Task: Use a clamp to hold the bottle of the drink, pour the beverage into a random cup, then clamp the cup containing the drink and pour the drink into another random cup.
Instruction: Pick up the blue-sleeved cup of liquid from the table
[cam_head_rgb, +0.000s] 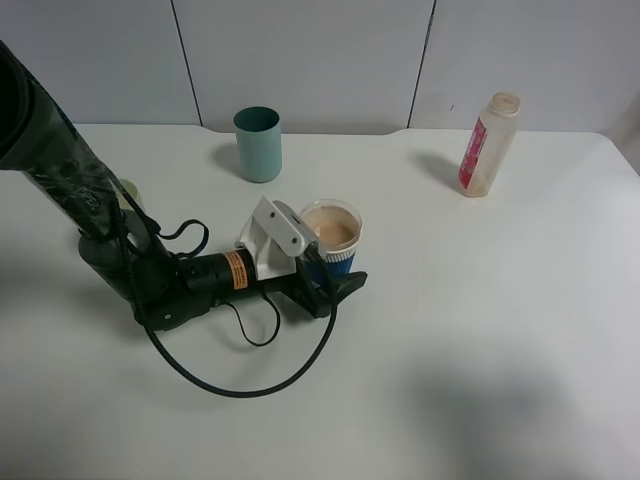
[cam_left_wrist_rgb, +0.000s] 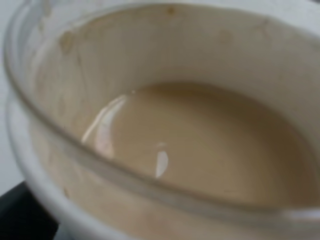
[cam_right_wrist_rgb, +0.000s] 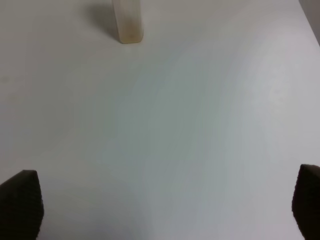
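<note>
Reading the step: we are judging the first pour done and the second not yet begun; the beverage (cam_left_wrist_rgb: 200, 150) is lying level in the short blue-banded cup (cam_head_rgb: 340, 261).
Cup: it is standing upright near the middle of the worktop (cam_head_rgb: 480, 340), not lifted.
Left tool (cam_head_rgb: 322, 262): it is lying low and nearly level, fingers spread wide, one each side of the cup. We are not seeing either pad press the wall, so we are calling this bracketing, not gripping.
Grip height: the near finger is sitting at the ribbed band, below the white rim. We are reading that as leaving the lip free for pouring.
Teal tumbler (cam_head_rgb: 258, 144): it is waiting upright toward the back, well apart from the cup, mouth open to receive.
Bottle (cam_head_rgb: 487, 145): it is standing uncapped at the far right, looking nearly drained and out of the pouring path.
Right tool (cam_right_wrist_rgb: 165, 212): its fingers are standing wide apart over bare worktop, carrying nothing.
Risk: the milky liquid is slosh-prone, so a tilted lift could spill it.
</note>
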